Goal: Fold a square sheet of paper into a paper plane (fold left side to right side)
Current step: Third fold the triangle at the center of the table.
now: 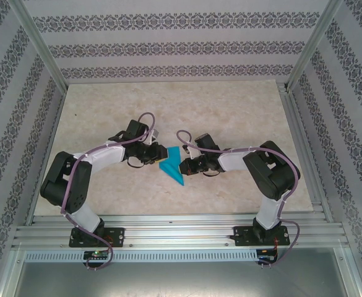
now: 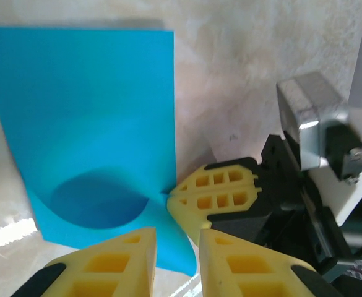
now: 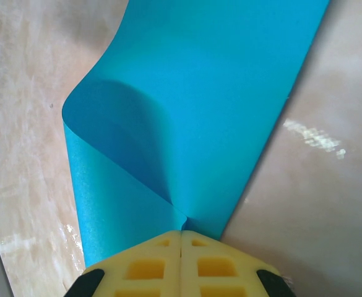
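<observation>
At frame centre in top view, on marbled tabletop (image 1: 230, 111): cyan paper sheet (image 1: 170, 164), partly folded, between both grippers. Right gripper (image 3: 181, 235): jaws pressed together, pinching sheet at bottom of its wrist view, where flap curls over. Left gripper (image 2: 176, 235): jaws slightly parted, gap empty. Paper likely light, limp, easily creased, slick on table. Best pinched gently at edges or corners.

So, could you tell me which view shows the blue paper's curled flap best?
The right wrist view: the square sheet of paper is close, its flap curling plainly above the right gripper pinching it. The left wrist view shows the curl smaller; top external, a small blue shape.
</observation>
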`<state>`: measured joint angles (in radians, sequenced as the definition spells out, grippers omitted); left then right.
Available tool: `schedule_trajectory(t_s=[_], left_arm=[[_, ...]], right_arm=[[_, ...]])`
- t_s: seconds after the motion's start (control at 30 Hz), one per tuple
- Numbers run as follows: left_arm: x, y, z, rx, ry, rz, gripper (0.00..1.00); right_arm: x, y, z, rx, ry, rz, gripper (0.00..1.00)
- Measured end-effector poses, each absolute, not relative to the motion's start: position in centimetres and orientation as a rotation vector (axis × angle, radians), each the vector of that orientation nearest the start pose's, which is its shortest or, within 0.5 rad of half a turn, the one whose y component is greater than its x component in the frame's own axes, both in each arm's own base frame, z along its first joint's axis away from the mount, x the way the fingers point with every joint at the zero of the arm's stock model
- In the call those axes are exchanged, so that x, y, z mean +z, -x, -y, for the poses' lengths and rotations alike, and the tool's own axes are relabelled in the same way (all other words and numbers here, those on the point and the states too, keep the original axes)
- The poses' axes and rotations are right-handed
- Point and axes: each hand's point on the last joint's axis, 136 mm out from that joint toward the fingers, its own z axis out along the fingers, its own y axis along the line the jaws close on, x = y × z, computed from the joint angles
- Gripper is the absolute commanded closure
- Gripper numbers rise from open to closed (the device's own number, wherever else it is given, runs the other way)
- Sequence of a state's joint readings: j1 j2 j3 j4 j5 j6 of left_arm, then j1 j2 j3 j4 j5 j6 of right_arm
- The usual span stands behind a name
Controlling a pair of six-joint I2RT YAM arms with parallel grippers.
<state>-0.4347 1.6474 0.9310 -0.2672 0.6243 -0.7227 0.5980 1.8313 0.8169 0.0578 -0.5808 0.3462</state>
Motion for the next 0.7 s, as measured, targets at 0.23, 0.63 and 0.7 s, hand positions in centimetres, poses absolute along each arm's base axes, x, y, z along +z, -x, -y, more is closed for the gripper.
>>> schedule_trajectory(t_s=[0.23,0.63,0.7], left_arm=[[7.1,-30.0,27.1,-1.226,0.112,-2.77,0.72],[4.6,-29.3,27.5,-1.165,0.123,-2.839,0.72],[4.4,-29.3,27.5,-1.159,0.127,-2.842,0.73]], right_arm=[[1.5,-27.3,-30.1,1.079,0.584,-2.597,1.0],[1.4,-27.3,-30.1,1.076,0.588,-2.603,1.0],[1.4,-27.3,-30.1,1.076,0.587,-2.604,1.0]])
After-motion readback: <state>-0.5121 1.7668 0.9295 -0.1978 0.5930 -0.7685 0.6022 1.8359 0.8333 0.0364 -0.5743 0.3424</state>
